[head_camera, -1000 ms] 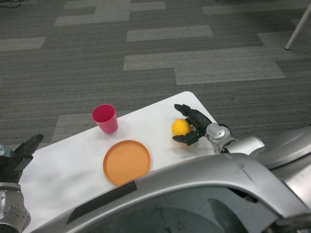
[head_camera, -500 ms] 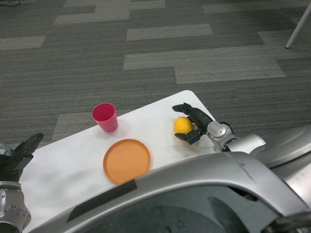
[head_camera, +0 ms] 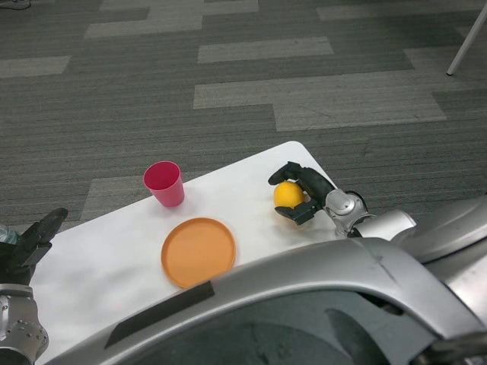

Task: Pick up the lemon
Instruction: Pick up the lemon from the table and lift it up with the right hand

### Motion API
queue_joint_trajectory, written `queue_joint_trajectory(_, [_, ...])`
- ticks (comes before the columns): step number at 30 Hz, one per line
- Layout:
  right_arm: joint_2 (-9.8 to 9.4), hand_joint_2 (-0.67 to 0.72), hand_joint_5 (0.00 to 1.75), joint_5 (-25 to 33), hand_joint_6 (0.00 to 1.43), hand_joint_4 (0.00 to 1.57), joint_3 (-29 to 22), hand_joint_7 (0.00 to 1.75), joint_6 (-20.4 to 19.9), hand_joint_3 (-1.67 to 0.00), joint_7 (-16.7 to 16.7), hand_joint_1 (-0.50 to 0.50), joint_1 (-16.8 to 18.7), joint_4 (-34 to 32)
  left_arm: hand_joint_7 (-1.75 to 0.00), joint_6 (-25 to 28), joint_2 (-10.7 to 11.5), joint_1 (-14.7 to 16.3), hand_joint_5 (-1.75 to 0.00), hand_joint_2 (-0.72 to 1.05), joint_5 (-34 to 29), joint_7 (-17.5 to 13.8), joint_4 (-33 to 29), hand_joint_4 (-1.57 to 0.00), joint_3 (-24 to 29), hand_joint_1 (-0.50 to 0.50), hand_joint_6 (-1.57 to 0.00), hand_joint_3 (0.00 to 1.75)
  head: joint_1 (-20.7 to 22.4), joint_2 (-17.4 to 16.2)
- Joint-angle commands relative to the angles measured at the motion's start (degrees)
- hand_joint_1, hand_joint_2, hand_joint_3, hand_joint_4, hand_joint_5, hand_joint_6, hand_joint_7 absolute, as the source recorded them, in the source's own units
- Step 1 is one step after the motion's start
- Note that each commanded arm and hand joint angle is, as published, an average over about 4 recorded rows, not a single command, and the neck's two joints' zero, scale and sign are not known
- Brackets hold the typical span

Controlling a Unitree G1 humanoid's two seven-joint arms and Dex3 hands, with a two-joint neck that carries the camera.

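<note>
The yellow lemon (head_camera: pixel 286 195) lies near the right end of the white table (head_camera: pixel 114 258). My right hand (head_camera: pixel 303 193) wraps around it from the right, fingers curled over its top and thumb under its near side, gripping it. My left hand (head_camera: pixel 27 245) waits at the table's left edge, fingers spread, holding a clear object.
A pink cup (head_camera: pixel 165 184) stands upright at the table's far edge, left of the lemon. An orange plate (head_camera: pixel 198 252) lies flat in the middle, near the front. My grey forearm covers the table's near right part. Grey carpet lies beyond the table.
The right hand's fingers have curled down over the lemon, closing from an open straddle into a grip. The lemon has shifted slightly to the right. The left hand has not moved.
</note>
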Motion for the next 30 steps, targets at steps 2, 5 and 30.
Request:
queue_joint_trajectory(2, [1.10,-0.60,1.55,1.3,0.40,0.15,-0.5,1.19,0.6,-1.27,-0.4,-0.21,-0.4,-2.2,0.00,-0.1,0.9,0.0,0.00,0.21,0.1,0.0,-0.4,-0.22,0.6,0.50,0.00,0.09,0.1,0.0])
queue_joint_trajectory(5, [2.31,-0.60,1.55,1.4,0.41,0.17,-0.2,1.19,0.6,-1.27,-0.3,-0.21,-0.3,-5.5,0.00,-0.1,1.0,0.0,0.00,0.21,0.1,0.0,-0.4,-0.22,0.6,0.50,0.00,0.09,0.1,0.0])
queue_joint_trajectory(30, [4.66,-0.60,1.60,12.7,0.44,0.29,15.5,1.20,-0.2,-1.29,-2.7,-0.21,-1.2,-30.7,0.00,-0.3,1.1,0.1,0.00,0.16,0.1,0.1,-0.4,-0.22,0.6,0.50,0.00,0.09,21.6,1.8])
